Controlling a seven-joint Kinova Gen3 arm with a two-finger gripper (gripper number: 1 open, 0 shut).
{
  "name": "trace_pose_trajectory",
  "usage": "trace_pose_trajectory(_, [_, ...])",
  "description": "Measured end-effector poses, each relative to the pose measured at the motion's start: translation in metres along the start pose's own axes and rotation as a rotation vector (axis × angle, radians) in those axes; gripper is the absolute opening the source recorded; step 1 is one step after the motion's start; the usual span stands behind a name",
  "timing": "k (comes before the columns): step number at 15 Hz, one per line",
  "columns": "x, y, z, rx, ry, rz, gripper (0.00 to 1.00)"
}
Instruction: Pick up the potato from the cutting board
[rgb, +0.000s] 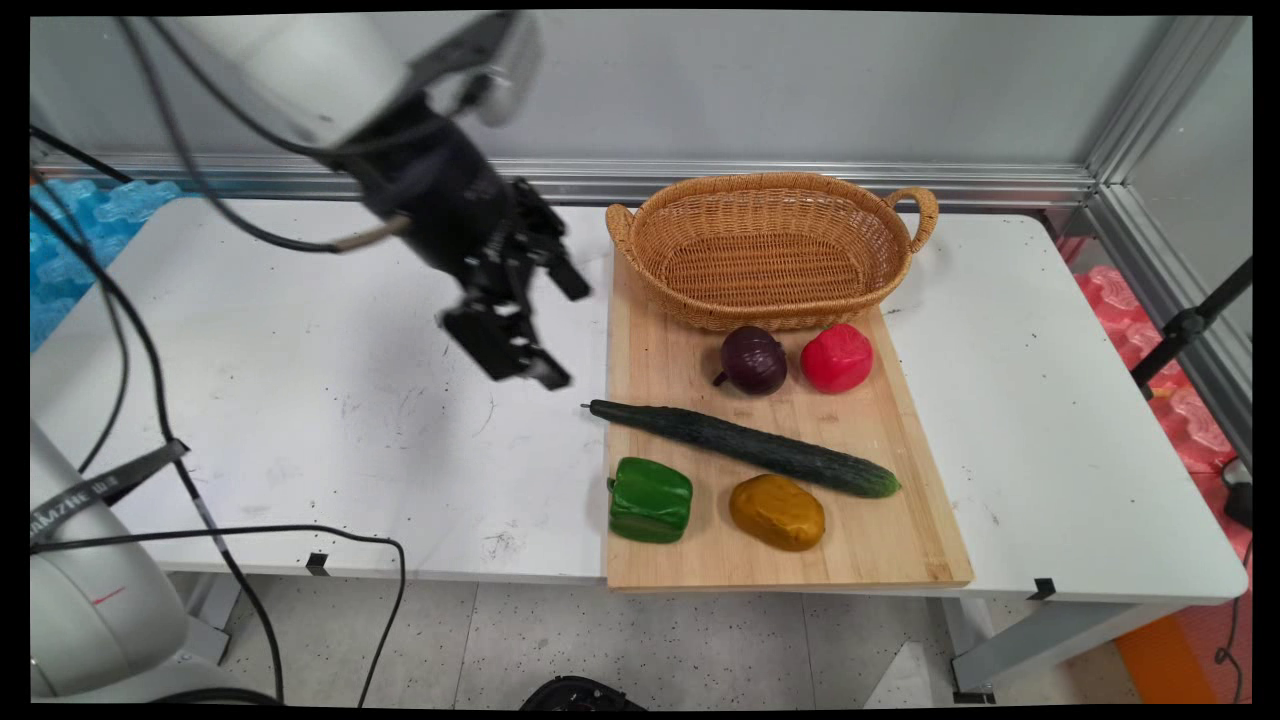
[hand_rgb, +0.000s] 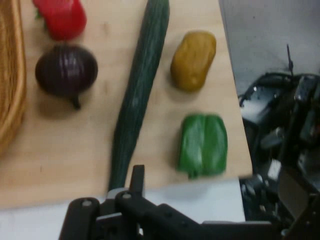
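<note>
Wood board (rgb: 668, 370) lies on white bench (rgb: 300, 400); on it a wicker basket (rgb: 770, 250), red onion (rgb: 754, 360), tomato (rgb: 836, 357), cucumber (rgb: 745, 447), green pepper (rgb: 651, 499), potato (rgb: 777, 512).

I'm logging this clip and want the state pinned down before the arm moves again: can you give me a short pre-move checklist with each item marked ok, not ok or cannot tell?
1. Gripper open and holding nothing: ok; the fingers stand apart with nothing between them.
2. Gripper clear of the table: ok; it hangs above the bare top, left of the cutting board.
3. Nearest item untouched: ok; the cucumber lies slantwise on the board, stem end toward the gripper, apart from it.
4. Other produce on the board: ok; red onion, tomato, green pepper and potato each lie apart.
5. Wicker basket empty: ok.
6. Hanging cables free of snags: cannot tell.
</note>
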Motion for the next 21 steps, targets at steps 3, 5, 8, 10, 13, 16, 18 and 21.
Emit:
trace_pose_trajectory(3, [0.027,0.0,0.032,-0.005,0.015,0.019,1.0])
trace_pose_trajectory(5, [0.042,-0.001,0.057,-0.01,0.016,0.038,1.0])
trace_pose_trajectory(8, [0.06,-0.001,0.093,-0.018,0.007,0.075,1.0])
trace_pose_trajectory(10, [0.067,-0.001,0.112,-0.021,-0.003,0.095,1.0])
trace_pose_trajectory(13, [0.077,0.001,0.147,-0.031,-0.027,0.137,1.0])
trace_pose_trajectory(16, [0.084,0.003,0.181,-0.04,-0.05,0.178,1.0])
trace_pose_trajectory(18, [0.088,0.004,0.202,-0.044,-0.063,0.207,1.0])
trace_pose_trajectory(21, [0.093,0.004,0.228,-0.046,-0.078,0.245,1.0])
